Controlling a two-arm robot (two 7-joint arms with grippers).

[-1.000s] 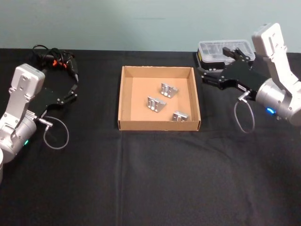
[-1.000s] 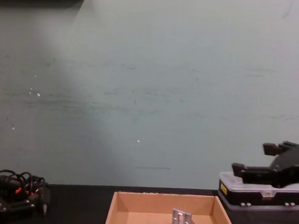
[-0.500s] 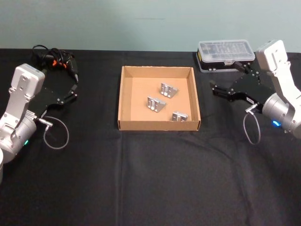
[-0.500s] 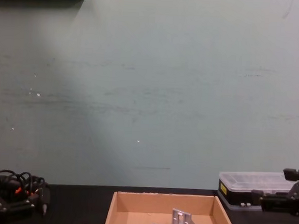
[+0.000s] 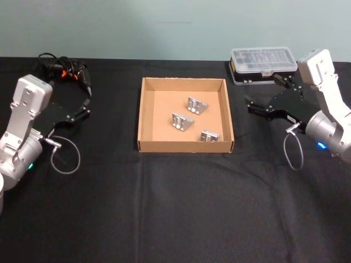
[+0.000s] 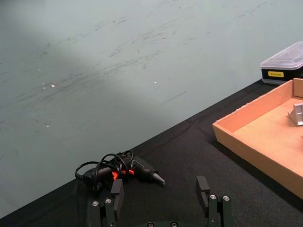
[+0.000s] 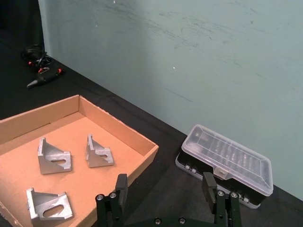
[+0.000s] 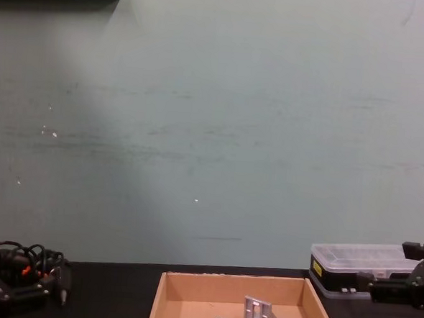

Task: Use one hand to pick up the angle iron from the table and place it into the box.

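Note:
The tan cardboard box (image 5: 186, 147) sits at the middle of the black table (image 5: 181, 208). Three silver angle irons lie on its floor: one at the back (image 5: 197, 104), one in the middle (image 5: 181, 121), one near the front right corner (image 5: 209, 135). My right gripper (image 5: 263, 92) hovers open and empty to the right of the box, in front of the plastic case. Its wrist view shows the same angle irons (image 7: 54, 156) (image 7: 98, 152) (image 7: 45, 205) past the spread fingers (image 7: 121, 184). My left gripper (image 5: 86, 108) is parked open at the left.
A black plastic case with a clear lid (image 5: 263, 63) stands at the back right, just behind the right gripper. A black tool with a coiled cable (image 5: 63, 70) lies at the back left. Broad bare tabletop stretches in front of the box.
The right gripper has drawn back to the right and dropped lower, away from the box's right wall and the case. The angle irons and the left arm stayed still.

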